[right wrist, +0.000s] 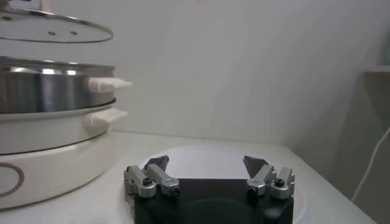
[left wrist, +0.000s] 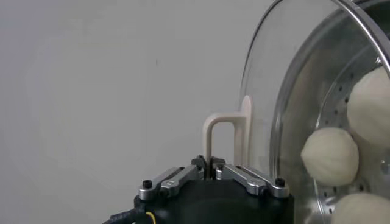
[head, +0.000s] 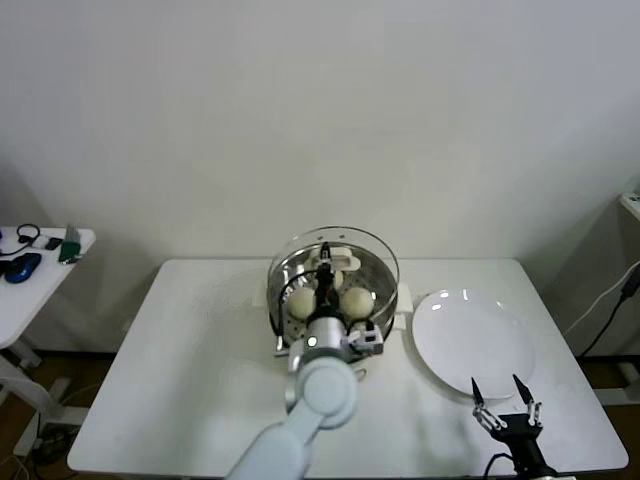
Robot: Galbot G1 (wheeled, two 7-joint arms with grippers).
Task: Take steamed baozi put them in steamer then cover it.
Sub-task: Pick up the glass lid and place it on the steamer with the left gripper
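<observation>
Three steamed baozi (left wrist: 329, 156) are visible inside the steamer (head: 378, 276), just below the left gripper (left wrist: 210, 165); others may be hidden. The left gripper has its fingers pressed together on the cream handle of the cover (left wrist: 268, 91), which it holds just above the steamer rim, not seated. The right gripper (head: 506, 396), fingers spread, is empty beside a bare white plate (head: 470, 338) on the table (head: 190, 360), well apart from the steamer.
</observation>
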